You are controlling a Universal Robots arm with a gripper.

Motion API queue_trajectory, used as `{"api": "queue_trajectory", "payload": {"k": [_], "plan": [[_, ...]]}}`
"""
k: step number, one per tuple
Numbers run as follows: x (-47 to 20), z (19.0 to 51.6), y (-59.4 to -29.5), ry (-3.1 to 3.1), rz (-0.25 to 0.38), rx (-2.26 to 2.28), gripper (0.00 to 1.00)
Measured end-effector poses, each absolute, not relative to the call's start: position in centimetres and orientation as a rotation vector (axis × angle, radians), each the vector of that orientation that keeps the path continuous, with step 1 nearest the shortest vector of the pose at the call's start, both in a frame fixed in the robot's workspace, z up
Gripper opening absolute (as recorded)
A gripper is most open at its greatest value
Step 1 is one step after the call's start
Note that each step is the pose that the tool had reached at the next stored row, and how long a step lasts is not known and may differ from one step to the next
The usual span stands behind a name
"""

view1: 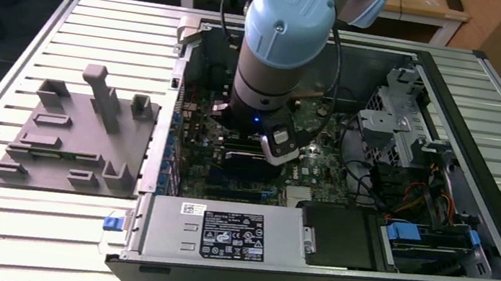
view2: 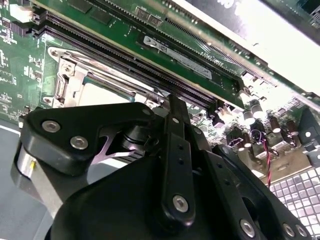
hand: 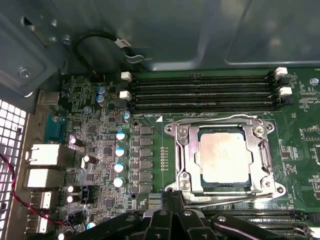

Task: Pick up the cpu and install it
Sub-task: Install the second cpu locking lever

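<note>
The cpu [hand: 225,156], a flat square chip with a silvery top, lies inside the metal-framed socket [hand: 182,150] on the green motherboard [hand: 100,150]; its pale top [view2: 100,94] is partly visible in the second wrist view. My gripper [hand: 172,212] hangs low over the board beside the socket's edge, with its black linkage [view2: 175,150] in front of the socket. Nothing can be seen held in it. In the exterior view the arm [view1: 277,49] reaches down into the open computer case [view1: 473,213] and covers the socket.
A grey plastic tray with upright posts [view1: 76,139] sits on the slatted table at the exterior view's left. Memory slots [hand: 200,92] run beside the socket. The power supply [view1: 219,232], drive cage [view1: 398,123] and cables [view1: 417,199] crowd the case.
</note>
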State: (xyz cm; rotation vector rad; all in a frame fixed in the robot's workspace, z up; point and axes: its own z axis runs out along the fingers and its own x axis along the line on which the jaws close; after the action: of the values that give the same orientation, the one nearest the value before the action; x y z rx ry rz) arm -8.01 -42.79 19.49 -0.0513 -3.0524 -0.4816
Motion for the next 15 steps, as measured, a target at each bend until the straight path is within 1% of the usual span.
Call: {"api": "queue_trajectory", "payload": {"k": [8, 15], "plan": [[-7.95, 19.3, -42.8, -3.051, -0.489, -0.051, 0.11], [-7.94, 19.05, -42.8, -3.045, -0.524, -0.05, 0.11]]}}
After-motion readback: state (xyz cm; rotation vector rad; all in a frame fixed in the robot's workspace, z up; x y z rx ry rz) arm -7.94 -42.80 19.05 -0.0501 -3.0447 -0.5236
